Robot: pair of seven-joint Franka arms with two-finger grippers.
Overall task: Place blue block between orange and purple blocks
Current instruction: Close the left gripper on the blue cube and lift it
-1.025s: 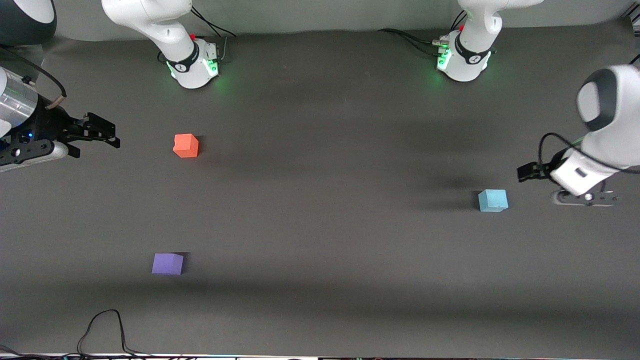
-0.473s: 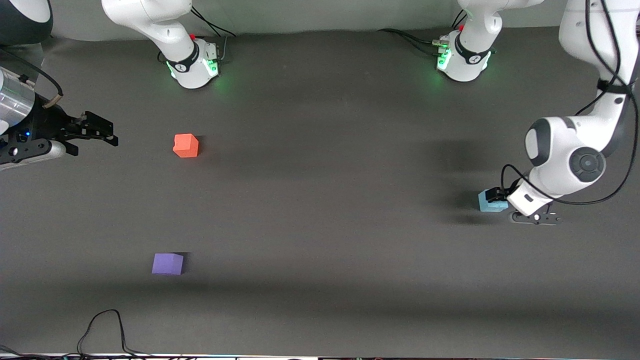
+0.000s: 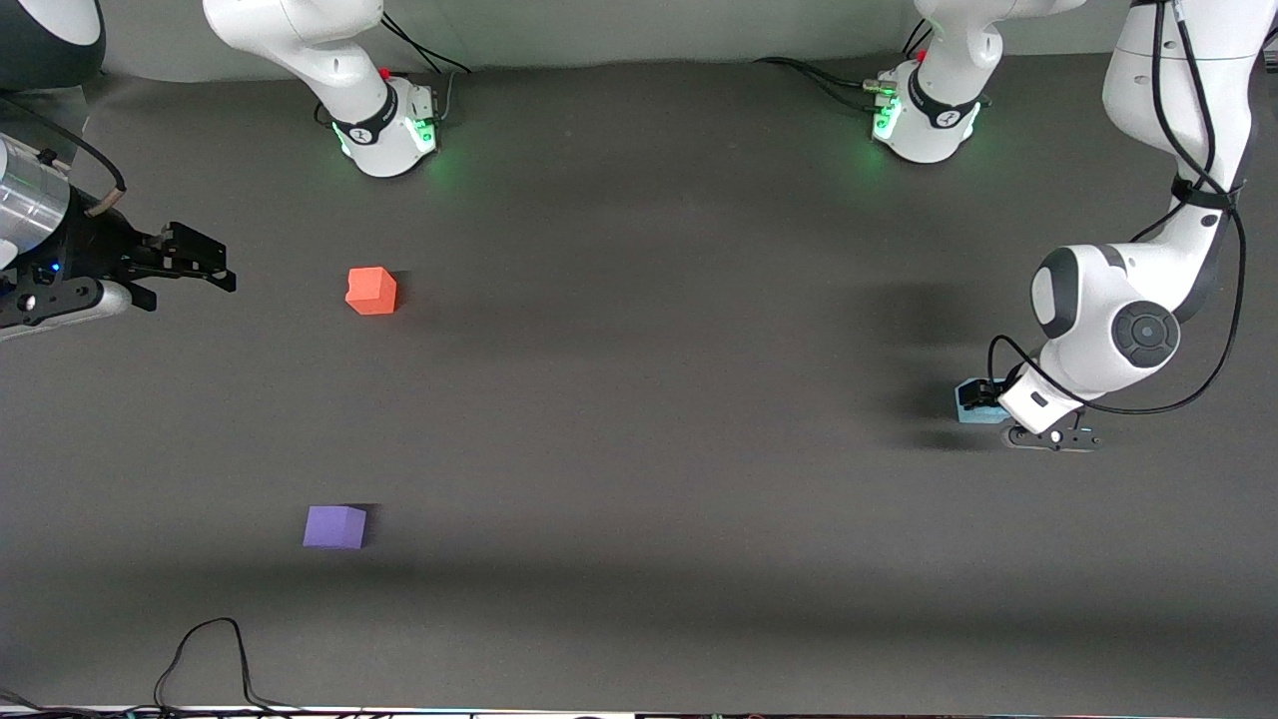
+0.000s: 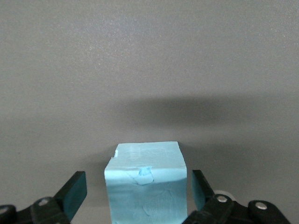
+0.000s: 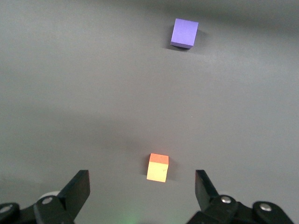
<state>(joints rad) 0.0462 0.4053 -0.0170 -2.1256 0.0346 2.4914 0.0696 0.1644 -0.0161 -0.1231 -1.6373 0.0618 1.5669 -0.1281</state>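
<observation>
The light blue block point(image 3: 970, 408) rests on the dark table near the left arm's end. My left gripper point(image 3: 988, 392) is low around it. In the left wrist view the blue block point(image 4: 145, 186) stands between the open fingers point(image 4: 74, 192), with a gap on each side, so my left gripper point(image 4: 138, 192) does not grip it. The orange block point(image 3: 371, 291) and the purple block point(image 3: 334, 526) lie toward the right arm's end, the purple one nearer the front camera. My right gripper point(image 3: 205, 266) waits open and empty high above the table, well off the orange block point(image 5: 158, 167); the purple block point(image 5: 184, 33) also shows in its view.
The two arm bases point(image 3: 384, 125) point(image 3: 924, 115) stand at the table's back edge. A black cable point(image 3: 210, 649) loops on the table near the front edge, close to the purple block.
My left arm has swung in and come down, so its open fingers now straddle the blue block. The blocks have not moved. The right arm has barely moved.
</observation>
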